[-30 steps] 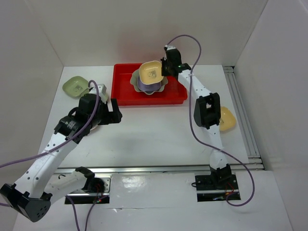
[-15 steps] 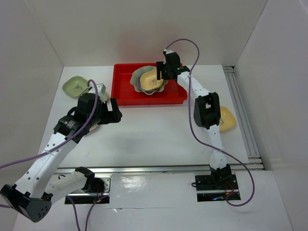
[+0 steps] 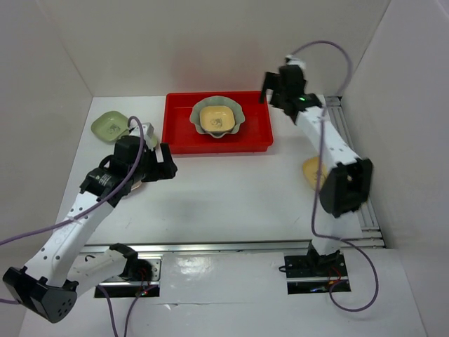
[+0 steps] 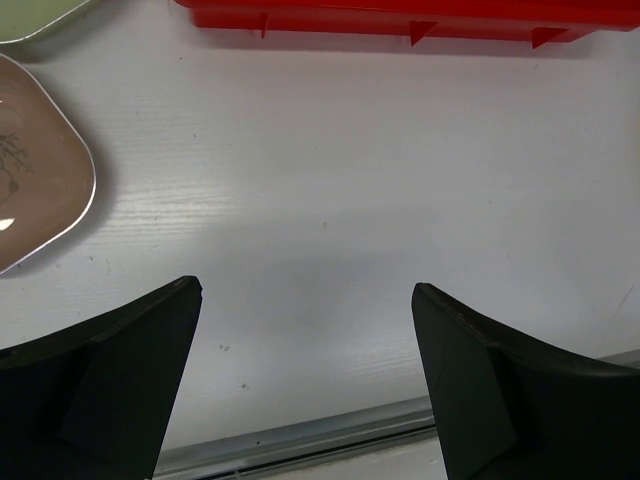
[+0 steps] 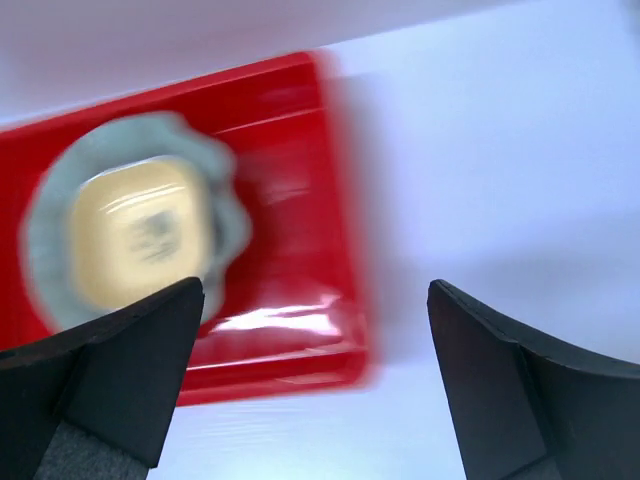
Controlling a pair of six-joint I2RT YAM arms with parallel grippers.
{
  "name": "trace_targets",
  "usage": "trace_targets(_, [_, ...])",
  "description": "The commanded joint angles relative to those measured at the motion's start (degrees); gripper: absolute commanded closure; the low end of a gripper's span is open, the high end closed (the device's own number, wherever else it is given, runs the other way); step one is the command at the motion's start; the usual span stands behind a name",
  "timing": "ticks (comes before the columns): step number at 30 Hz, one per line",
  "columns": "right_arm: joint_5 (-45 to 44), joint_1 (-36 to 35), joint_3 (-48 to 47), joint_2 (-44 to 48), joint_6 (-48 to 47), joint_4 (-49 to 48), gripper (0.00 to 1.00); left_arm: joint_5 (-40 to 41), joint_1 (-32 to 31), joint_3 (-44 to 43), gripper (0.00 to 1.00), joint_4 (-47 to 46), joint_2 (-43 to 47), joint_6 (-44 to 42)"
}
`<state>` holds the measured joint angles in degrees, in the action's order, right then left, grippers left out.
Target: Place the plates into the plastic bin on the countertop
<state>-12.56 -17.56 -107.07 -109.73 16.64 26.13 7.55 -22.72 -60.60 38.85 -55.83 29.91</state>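
The yellow dish [image 3: 216, 118] sits nested in the scalloped dish [image 3: 239, 119] inside the red bin [image 3: 179, 130]. The right claw [image 3: 275, 88] hangs released and empty beside it. The left claw [image 4: 305, 300] gapes over the surface [image 3: 224, 189] near the tan dish [image 4: 35, 180], the right one likely the next to grab.

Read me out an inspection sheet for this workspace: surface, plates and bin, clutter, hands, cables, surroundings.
Surface: countertop, white and flat.
Job's things: red bin holds the scalloped dish with a yellow dish inside it. The small green dish, pinkish dish and second yellow dish lie outside on the countertop.
Clutter: nothing seen.
Hands: left hand open, empty, over bare countertop. Right hand open, empty, right of the bin.
Cables: purple cable loops along each arm.
Surroundings: white walls; metal rail at right.
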Motion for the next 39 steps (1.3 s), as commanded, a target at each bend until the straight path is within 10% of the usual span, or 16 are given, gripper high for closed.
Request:
trace_targets(1, [-11.07,11.03,17.45,15.30,7.43,5.08,0.00,-2.62,1.71,-0.75,0.00,-0.97,-0.76,-0.73])
trace_targets(5, [-11.61,18.60,39.78,26.75,8.75,3.23,0.00,-1.24,5.57,-1.28,0.00,-0.35,-1.30,0.58])
trace_targets(16, [-10.65,25.03,59.86,44.25,18.78,4.90,0.00,-2.01,17.09,-1.80,0.00,1.49,-2.79,4.45])
trace_targets(27, [-9.50,27.76,66.02,36.26,20.01,-4.23,0.09,-3.95,18.41,-1.80,0.00,0.96,-2.17,3.93])
trace_targets(39, [-8.02,30.04,71.29,29.23,20.62,-10.83,0.41,-4.48,18.41,-1.28,0.00,0.96,-2.17,3.40])
